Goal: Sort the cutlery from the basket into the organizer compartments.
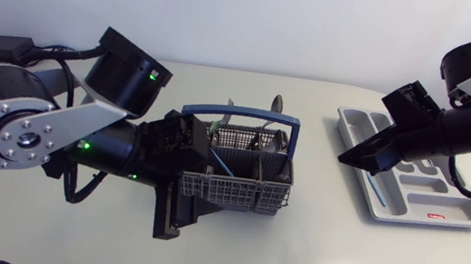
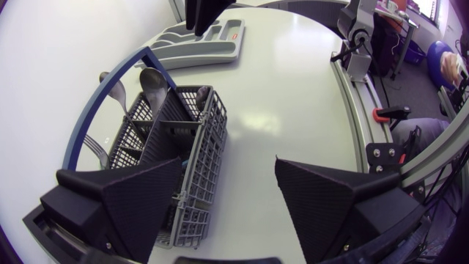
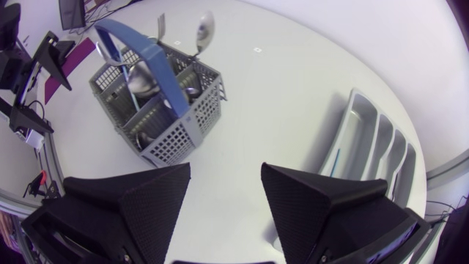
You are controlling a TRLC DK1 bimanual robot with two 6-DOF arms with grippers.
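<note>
My left gripper (image 2: 227,196) gapes wide with nothing held, one finger just beside the basket (image 1: 232,194) at mid-table (spoons (image 2: 152,79) stand upright inside). My right gripper (image 3: 220,194), equally open and empty, hangs over the basket-side end of the organizer (image 1: 458,209).

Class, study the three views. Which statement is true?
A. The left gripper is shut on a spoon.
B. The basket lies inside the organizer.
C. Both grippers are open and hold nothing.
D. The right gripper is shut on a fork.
C: the left gripper and the right gripper each show wide-apart fingers with nothing held between them; the basket stands apart from the organizer.
</note>
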